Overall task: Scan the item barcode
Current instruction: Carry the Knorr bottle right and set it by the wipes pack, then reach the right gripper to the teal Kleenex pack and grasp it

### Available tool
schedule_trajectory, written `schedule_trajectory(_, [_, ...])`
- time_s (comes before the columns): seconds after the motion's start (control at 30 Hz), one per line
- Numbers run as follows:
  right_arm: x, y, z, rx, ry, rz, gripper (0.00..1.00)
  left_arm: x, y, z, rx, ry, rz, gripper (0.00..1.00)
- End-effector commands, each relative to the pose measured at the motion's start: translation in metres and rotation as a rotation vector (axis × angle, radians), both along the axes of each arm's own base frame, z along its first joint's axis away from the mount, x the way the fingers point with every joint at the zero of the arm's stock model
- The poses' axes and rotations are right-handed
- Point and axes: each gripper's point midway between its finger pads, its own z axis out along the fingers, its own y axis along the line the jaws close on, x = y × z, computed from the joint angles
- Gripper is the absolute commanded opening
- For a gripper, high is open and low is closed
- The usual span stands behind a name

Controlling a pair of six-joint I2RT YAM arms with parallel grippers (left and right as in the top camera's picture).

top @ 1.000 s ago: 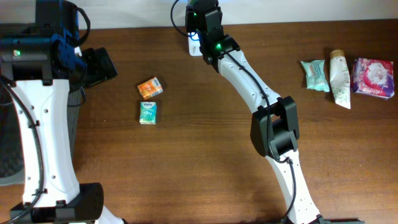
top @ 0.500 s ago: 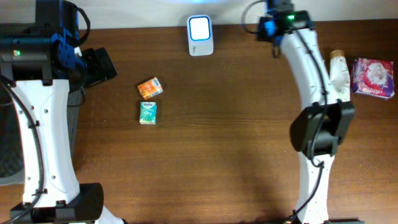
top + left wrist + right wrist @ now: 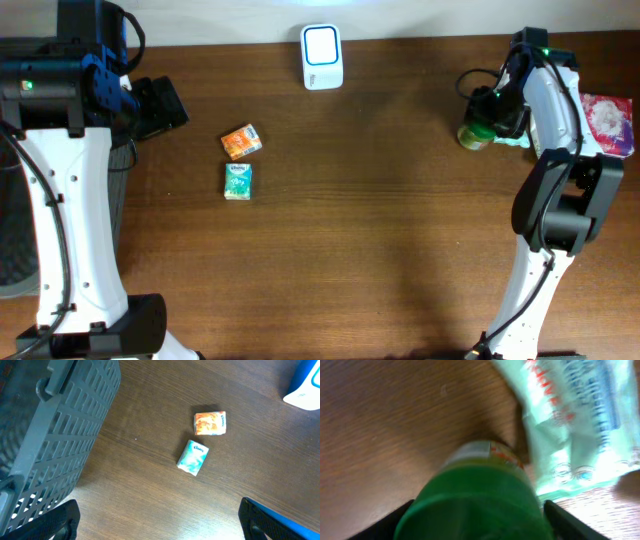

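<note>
The item, a jar with a green lid [image 3: 472, 134], stands on the table at the right, touching a pale green packet [image 3: 580, 420]. My right gripper [image 3: 492, 108] is astride it. In the right wrist view the green lid [image 3: 475, 505] fills the space between the fingers, and a thin gap shows beside the right finger [image 3: 570, 522], so the right gripper [image 3: 475, 521] reads as open. The white scanner [image 3: 322, 57], its face lit blue, stands at the back centre. My left gripper [image 3: 160, 520] hangs wide open and empty over bare wood at the far left.
An orange packet [image 3: 241, 141] and a teal tissue packet [image 3: 238, 181] lie left of centre. A pink packet [image 3: 605, 122] lies at the right edge behind my right arm. A grey slatted basket [image 3: 50, 435] stands off the table's left side.
My right arm swung from the scanner across to the table's right side with the green-lidded jar. The jar now stands by the pale green packet and the jaws have widened. The left arm is still.
</note>
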Motion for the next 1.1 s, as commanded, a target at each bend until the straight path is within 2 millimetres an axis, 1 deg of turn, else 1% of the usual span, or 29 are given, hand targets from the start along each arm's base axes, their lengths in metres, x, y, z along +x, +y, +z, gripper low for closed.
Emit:
schedule_trajectory(0.0, [-0.002,-0.036,0.004,-0.142,-0.001,-0.042,0.84,-0.003,0.001,0.006,0.001,-0.018,0.009,0.99])
schedule_trajectory(0.07, [0.000,-0.043,0.009,-0.155,-0.011,-0.052,0.91,-0.003,0.001,0.006,0.001,-0.018,0.009,0.99])
schedule_trajectory(0.13, [0.006,-0.043,0.032,-0.162,-0.042,-0.054,0.92,-0.003,0.001,0.006,0.001,-0.018,0.009,0.99])
schedule_trajectory(0.2, [0.012,-0.043,0.085,-0.170,-0.108,-0.057,0.93,-0.003,0.001,0.006,0.001,-0.018,0.009,0.99])
schedule_trajectory(0.23, [0.012,-0.035,0.107,-0.140,-0.140,-0.046,0.93,-0.003,0.001,0.006,0.001,-0.018,0.009,0.99])
schedule_trajectory(0.27, [0.013,-0.002,0.144,0.007,-0.209,0.004,0.93,-0.003,0.001,0.006,0.001,-0.018,0.009,0.99])
schedule_trajectory(0.3, [0.012,0.033,0.170,0.155,-0.267,0.086,0.94,-0.003,0.001,0.006,0.001,-0.018,0.009,0.99])
schedule_trajectory(0.33, [0.009,0.074,0.192,0.311,-0.322,0.220,0.95,-0.003,0.001,0.006,0.001,-0.018,0.009,0.99])
schedule_trajectory(0.37, [0.000,0.113,0.203,0.435,-0.328,0.314,0.97,-0.003,0.001,0.006,0.001,-0.018,0.009,0.99])
schedule_trajectory(0.4, [-0.005,0.134,0.201,0.456,-0.303,0.362,0.97,-0.003,0.001,0.006,0.001,-0.018,0.009,0.99])
schedule_trajectory(0.43, [-0.012,0.159,0.194,0.450,-0.260,0.407,0.98,-0.003,0.001,0.006,0.001,-0.018,0.009,0.99])
schedule_trajectory(0.47, [-0.020,0.189,0.187,0.432,-0.222,0.468,1.00,-0.003,0.001,0.006,0.001,-0.018,0.009,0.99])
schedule_trajectory(0.53, [-0.029,0.237,0.176,0.360,-0.198,0.579,0.99,-0.003,0.001,0.006,0.001,-0.018,0.009,0.99])
schedule_trajectory(0.57, [-0.031,0.265,0.169,0.315,-0.205,0.642,0.99,-0.003,0.001,0.006,0.001,-0.018,0.009,0.99])
schedule_trajectory(0.6, [-0.032,0.279,0.166,0.304,-0.211,0.672,0.99,-0.003,0.001,0.006,0.001,-0.018,0.009,0.99])
schedule_trajectory(0.63, [-0.035,0.308,0.159,0.307,-0.222,0.732,0.99,-0.003,0.001,0.006,0.001,-0.018,0.009,0.99])
schedule_trajectory(0.67, [-0.038,0.331,0.152,0.315,-0.224,0.768,0.99,-0.003,0.001,0.006,0.001,-0.018,0.009,0.99])
schedule_trajectory(0.7, [-0.039,0.347,0.144,0.325,-0.216,0.775,0.99,-0.003,0.001,0.006,0.001,-0.018,0.009,0.99])
schedule_trajectory(0.73, [-0.045,0.363,0.133,0.328,-0.199,0.807,0.99,-0.003,0.001,0.006,0.001,-0.018,0.009,0.99])
schedule_trajectory(0.77, [-0.054,0.377,0.123,0.331,-0.174,0.836,0.99,-0.003,0.001,0.006,0.001,-0.018,0.009,0.99])
schedule_trajectory(0.8, [-0.061,0.388,0.119,0.333,-0.165,0.859,0.99,-0.003,0.001,0.006,0.001,-0.018,0.009,0.99])
schedule_trajectory(0.87, [-0.063,0.404,0.115,0.338,-0.187,0.889,0.99,-0.003,0.001,0.006,0.001,-0.018,0.009,0.99])
schedule_trajectory(0.9, [-0.062,0.408,0.112,0.343,-0.191,0.881,0.99,-0.003,0.001,0.006,0.001,-0.018,0.009,0.99])
schedule_trajectory(0.93, [-0.059,0.415,0.106,0.362,-0.180,0.819,0.99,-0.003,0.001,0.006,0.001,-0.018,0.009,0.99])
schedule_trajectory(0.97, [-0.059,0.421,0.097,0.379,-0.160,0.756,0.99,-0.003,0.001,0.006,0.001,-0.018,0.009,0.99])
schedule_trajectory(1.0, [-0.060,0.426,0.083,0.390,-0.135,0.715,0.99,-0.003,0.001,0.006,0.001,-0.018,0.009,0.99])
schedule_trajectory(1.07, [-0.067,0.437,0.056,0.399,-0.100,0.695,0.99,-0.003,0.001,0.006,0.001,-0.018,0.009,0.99])
